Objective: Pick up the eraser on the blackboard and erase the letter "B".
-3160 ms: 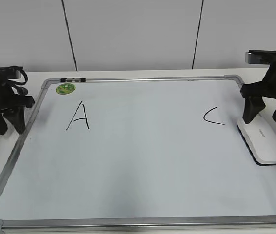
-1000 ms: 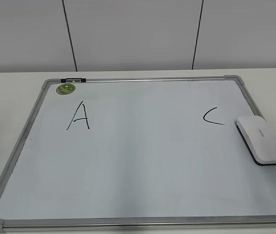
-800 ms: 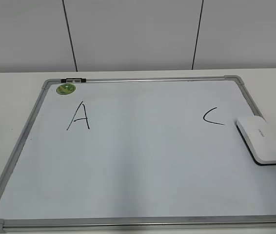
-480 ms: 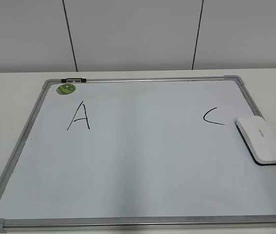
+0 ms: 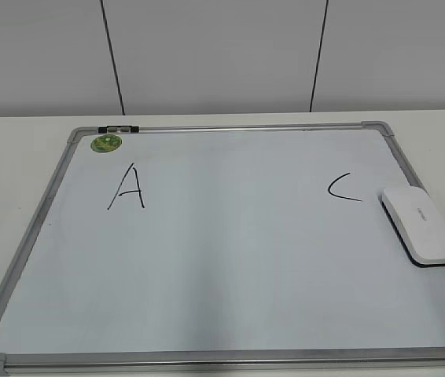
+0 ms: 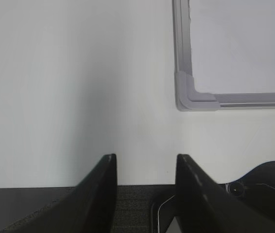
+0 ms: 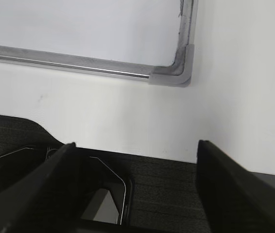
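Exterior view: the eraser [image 5: 420, 225] lies flat at the right edge of the blackboard [image 5: 222, 357], just beside the "C" [image 5: 343, 188]; no "B" shows between it and the "A" [image 5: 128, 187]. Neither arm appears here. Over the desk [image 6: 79, 87], the left gripper [image 6: 146, 170] fingers stand narrowly parted, the right gripper [image 7: 136, 150] fingers wide, both empty. Another wiping pass risks smearing "C", it sits so close.
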Controlling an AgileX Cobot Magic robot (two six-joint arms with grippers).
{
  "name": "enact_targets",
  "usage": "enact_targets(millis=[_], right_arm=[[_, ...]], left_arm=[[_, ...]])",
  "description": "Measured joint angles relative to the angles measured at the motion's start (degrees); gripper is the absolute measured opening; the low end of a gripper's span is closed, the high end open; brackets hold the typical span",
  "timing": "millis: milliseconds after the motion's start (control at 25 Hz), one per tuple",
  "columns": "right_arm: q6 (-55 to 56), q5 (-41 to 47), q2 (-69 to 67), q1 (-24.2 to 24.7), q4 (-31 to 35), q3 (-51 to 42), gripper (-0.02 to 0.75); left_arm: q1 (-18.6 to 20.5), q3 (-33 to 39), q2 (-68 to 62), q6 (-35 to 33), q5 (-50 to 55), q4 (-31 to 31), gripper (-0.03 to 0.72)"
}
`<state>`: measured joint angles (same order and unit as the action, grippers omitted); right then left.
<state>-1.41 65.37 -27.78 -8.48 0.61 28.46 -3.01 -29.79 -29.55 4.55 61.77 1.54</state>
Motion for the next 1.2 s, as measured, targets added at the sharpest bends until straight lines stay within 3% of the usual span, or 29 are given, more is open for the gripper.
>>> enact_targets(millis=[1200], right_arm=[[-0.5, -0.4, 0.0, 0.0, -0.6, 0.0, 0.554]], left_arm=[[-0.5, 0.0, 0.0, 0.0, 0.0, 0.1, 0.291]])
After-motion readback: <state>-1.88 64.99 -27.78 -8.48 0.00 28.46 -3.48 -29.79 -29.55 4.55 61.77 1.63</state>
